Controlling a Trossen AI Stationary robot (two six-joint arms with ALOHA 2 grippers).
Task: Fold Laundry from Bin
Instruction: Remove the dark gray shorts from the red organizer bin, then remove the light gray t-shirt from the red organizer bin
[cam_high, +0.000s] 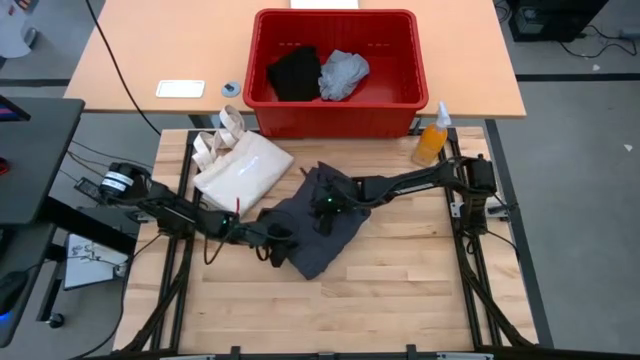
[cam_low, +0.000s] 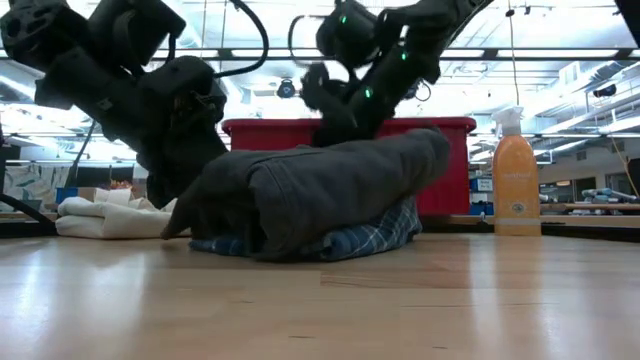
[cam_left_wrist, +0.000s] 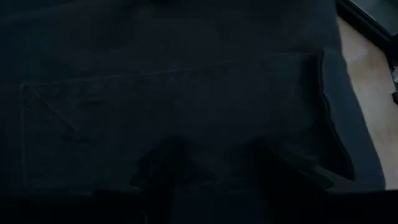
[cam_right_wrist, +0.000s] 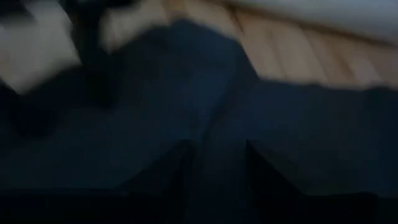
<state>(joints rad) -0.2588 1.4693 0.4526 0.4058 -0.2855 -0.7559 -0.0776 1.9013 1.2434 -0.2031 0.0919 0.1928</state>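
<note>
A tan desk (cam_high: 130, 60) stands on grey floor (cam_high: 570, 180) beyond the wooden table (cam_high: 400, 290); ceiling lights (cam_low: 560, 70) overhead.

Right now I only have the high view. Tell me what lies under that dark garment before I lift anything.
Observer: In the low view, a blue plaid shirt lies under the charcoal garment and pokes out along its lower edge.
Operator: Report the left tool.
Observer: In the left wrist view, the left tool is open, over a stitched pocket on that same garment.
</note>
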